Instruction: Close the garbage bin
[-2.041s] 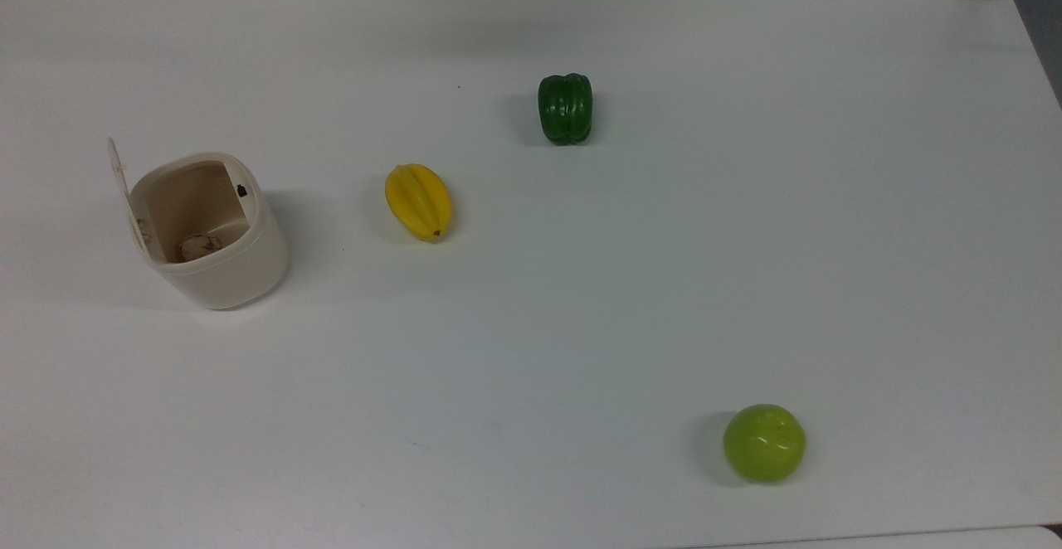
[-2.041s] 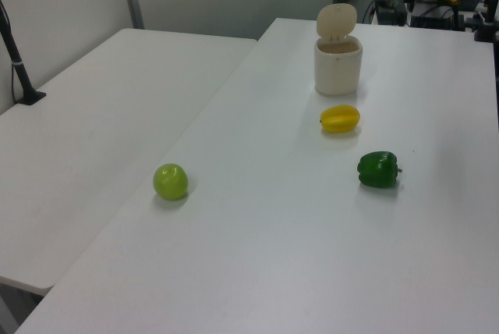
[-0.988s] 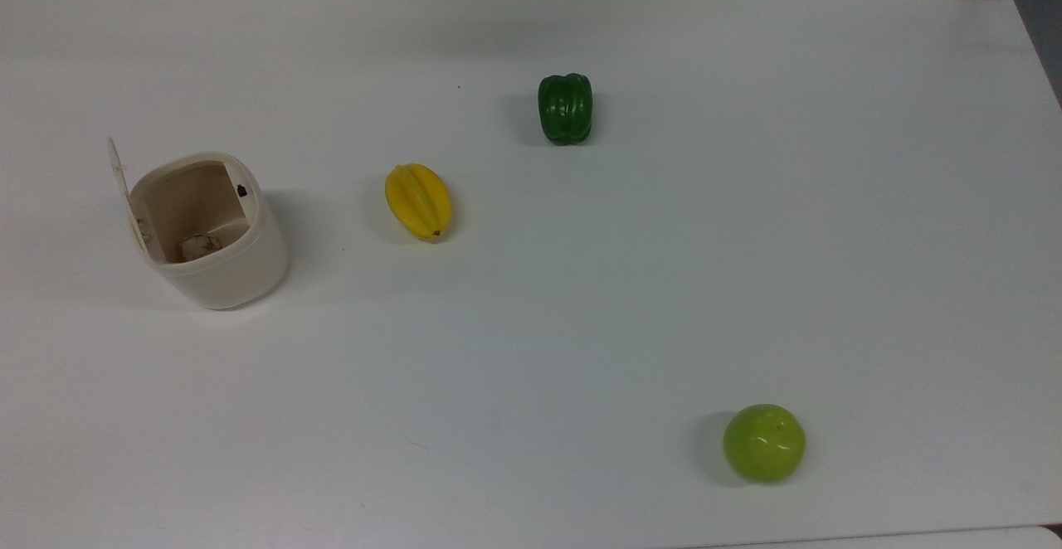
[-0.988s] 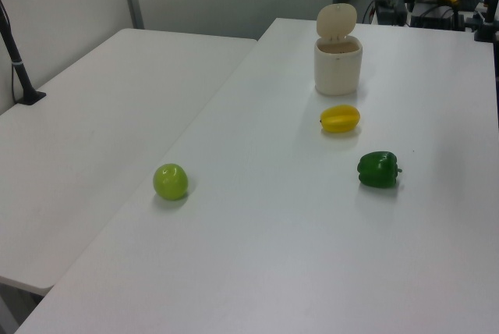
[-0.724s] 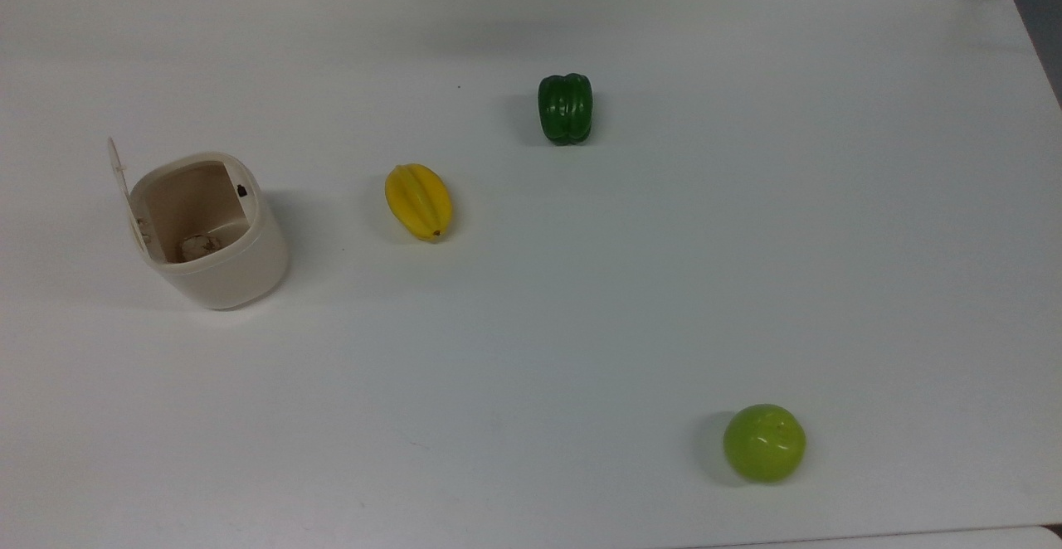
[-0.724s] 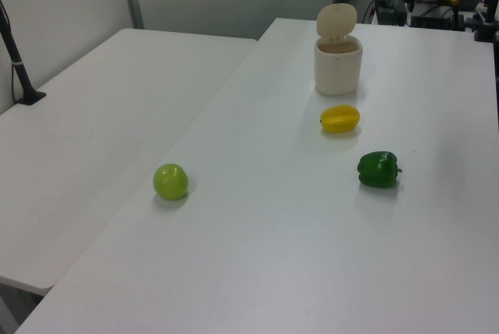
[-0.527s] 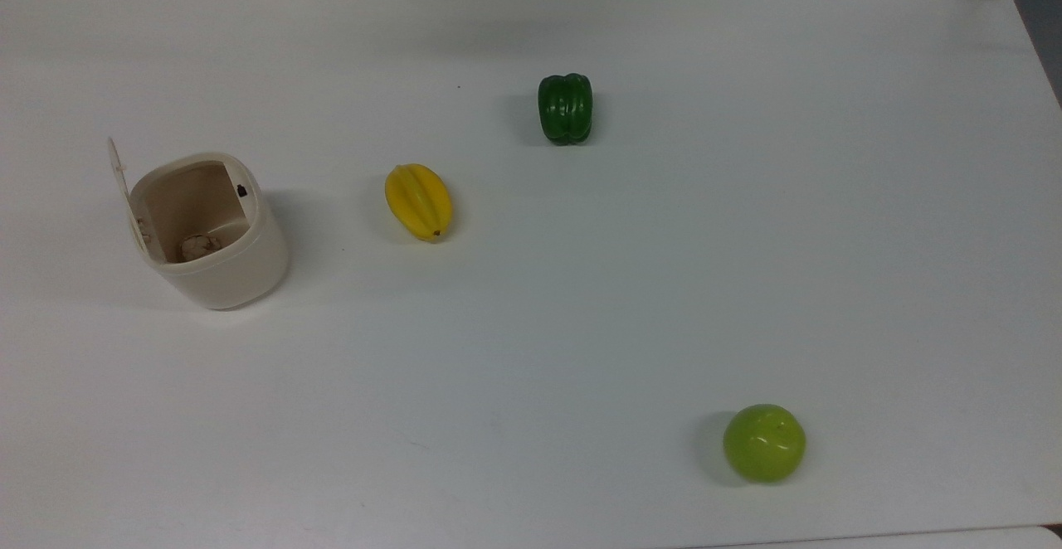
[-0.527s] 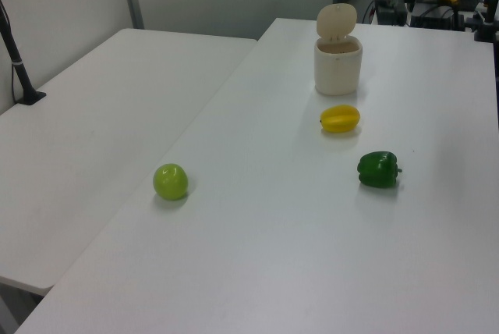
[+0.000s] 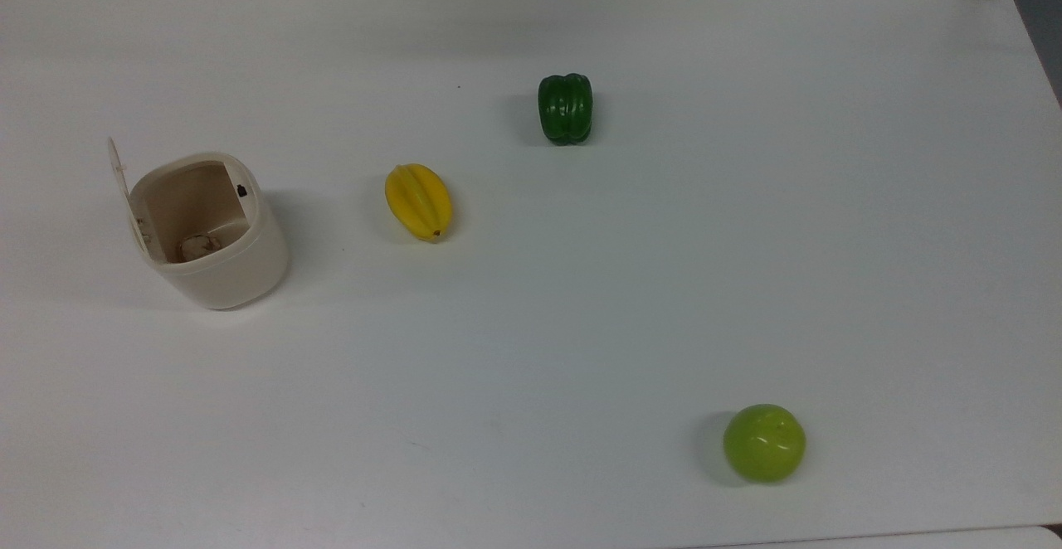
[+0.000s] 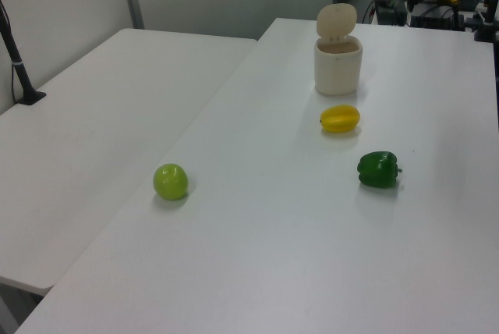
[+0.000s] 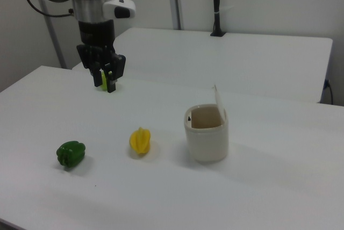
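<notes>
No readable text or labels, seemingly.

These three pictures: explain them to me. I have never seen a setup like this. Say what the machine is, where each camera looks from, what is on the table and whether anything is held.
The machine is a robot arm; its end effector, a two-finger claw, hangs above the white table in the right view. It holds nothing that can be seen. The top view looks down on the table; the left and right views look across it from opposite sides. On the table stand a beige bin with its lid up, something small lying inside it, a yellow starfruit, a green pepper and a green apple, all apart from one another. The job is to shut the bin, and that is not yet done.
</notes>
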`<state>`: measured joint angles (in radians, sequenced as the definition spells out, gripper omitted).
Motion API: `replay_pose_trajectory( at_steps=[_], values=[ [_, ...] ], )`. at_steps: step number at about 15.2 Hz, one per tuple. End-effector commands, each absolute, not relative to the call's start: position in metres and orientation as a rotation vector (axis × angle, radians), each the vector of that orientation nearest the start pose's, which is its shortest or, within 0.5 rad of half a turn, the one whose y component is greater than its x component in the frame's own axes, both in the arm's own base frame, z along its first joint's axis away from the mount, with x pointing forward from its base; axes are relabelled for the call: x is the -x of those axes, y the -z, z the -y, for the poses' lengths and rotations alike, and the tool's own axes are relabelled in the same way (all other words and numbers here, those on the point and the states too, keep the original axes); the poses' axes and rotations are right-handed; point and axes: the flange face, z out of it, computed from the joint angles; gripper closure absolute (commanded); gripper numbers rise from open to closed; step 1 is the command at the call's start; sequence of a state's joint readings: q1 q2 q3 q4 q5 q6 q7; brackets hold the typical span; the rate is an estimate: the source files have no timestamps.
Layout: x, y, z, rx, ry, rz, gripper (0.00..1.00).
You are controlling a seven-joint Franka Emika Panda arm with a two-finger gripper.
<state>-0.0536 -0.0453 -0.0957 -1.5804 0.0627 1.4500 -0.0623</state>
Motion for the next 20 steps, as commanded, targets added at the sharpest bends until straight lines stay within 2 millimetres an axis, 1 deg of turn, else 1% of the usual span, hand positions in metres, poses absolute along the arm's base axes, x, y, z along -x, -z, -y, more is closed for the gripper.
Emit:
replay_pose_trajectory(
  at_steps=[1, 5, 8, 9, 11, 13, 15, 19, 20],
  values=[
    [-0.524, -0.641, 0.091, 3.050, -0.039, -0.192, 0.64],
    [-0.531, -0.644, 0.105, 3.046, 0.060, -0.309, 0.71],
    [-0.538, -0.647, 0.123, 3.036, 0.169, -0.427, 0.77],
    [-0.540, -0.644, 0.128, 3.035, 0.179, -0.443, 0.79],
    [-0.544, -0.645, 0.138, 3.028, 0.238, -0.476, 0.80],
    [-0.551, -0.640, 0.147, 3.012, 0.268, -0.539, 0.82],
    [-0.555, -0.641, 0.155, 2.994, 0.333, -0.600, 0.83],
    [-0.573, -0.627, 0.166, 2.957, 0.409, -0.736, 0.84],
    [-0.576, -0.625, 0.172, 2.939, 0.438, -0.789, 0.84]
  ],
)
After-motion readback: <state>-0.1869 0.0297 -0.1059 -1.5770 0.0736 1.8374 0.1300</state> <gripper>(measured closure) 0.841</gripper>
